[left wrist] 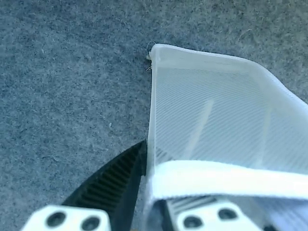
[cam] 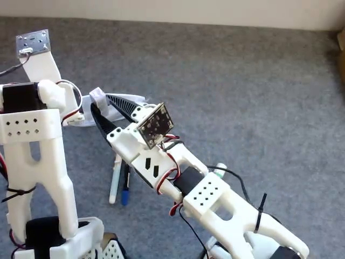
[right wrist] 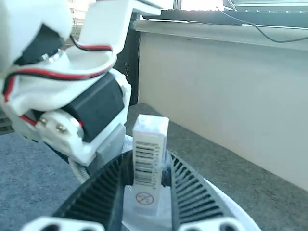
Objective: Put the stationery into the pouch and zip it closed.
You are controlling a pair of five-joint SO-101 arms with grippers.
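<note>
1. My right claw (right wrist: 147, 166) is clamped on a white barcoded block (right wrist: 150, 132). The block's long axis stands upright, across the fingers, and it sits just above the pouch's curved rim.
2. My left claw (left wrist: 154, 178), the nearer one, pinches the pouch (left wrist: 216, 110) by its banded edge.
3. The pouch is white see-through mesh; I judge it is still unzipped.
4. A white pen (cam: 115, 181) lies on the carpet (cam: 259, 81).

The left wrist camera hangs close above the pouch (left wrist: 216, 110). The high one sees it from overhead; the right wrist's, beside it, faces a wall (right wrist: 231, 96).
</note>
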